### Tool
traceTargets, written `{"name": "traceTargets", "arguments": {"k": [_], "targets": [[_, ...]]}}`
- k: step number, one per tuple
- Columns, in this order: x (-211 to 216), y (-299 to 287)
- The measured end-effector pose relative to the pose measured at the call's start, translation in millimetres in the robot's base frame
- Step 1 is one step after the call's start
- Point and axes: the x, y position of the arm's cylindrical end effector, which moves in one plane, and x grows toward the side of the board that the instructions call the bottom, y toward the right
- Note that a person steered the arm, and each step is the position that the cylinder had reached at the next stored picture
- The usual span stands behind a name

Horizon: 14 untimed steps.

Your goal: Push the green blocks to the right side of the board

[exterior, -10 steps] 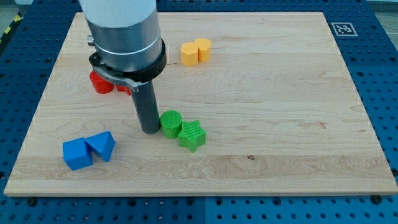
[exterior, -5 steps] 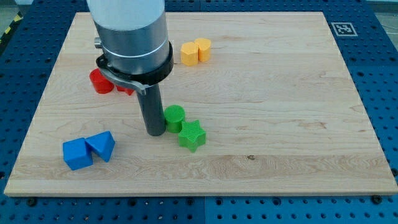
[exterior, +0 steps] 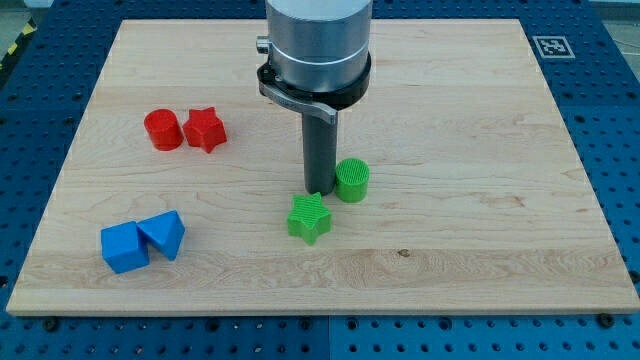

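A green cylinder (exterior: 352,180) stands near the middle of the wooden board (exterior: 480,200). A green star block (exterior: 309,217) lies just below and to its left, apart from it. My tip (exterior: 320,189) rests on the board right against the left side of the green cylinder and just above the green star. The arm's wide grey body rises above it toward the view's top.
A red cylinder (exterior: 162,130) and a red star (exterior: 204,129) sit together at the upper left. Two blue blocks (exterior: 143,241) lie at the lower left. The yellow blocks are hidden behind the arm. A marker tag (exterior: 551,46) is at the board's top right corner.
My tip has moved right and slightly up, pushing the green cylinder right, away from the green star. The star stayed put. The red blocks are now uncovered; the yellow blocks are now hidden.
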Motion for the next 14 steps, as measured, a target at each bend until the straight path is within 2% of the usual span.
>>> {"name": "traceTargets", "arguments": {"k": [1,2,3,5,6,8,13,14], "targets": [[4.9,-32.9],[20.4,-37.7],[65.7,-37.7],[107.8,4.4],[107.9,46.5],[88.4,57.9],[64.2,26.3],[36.0,3.2]]}}
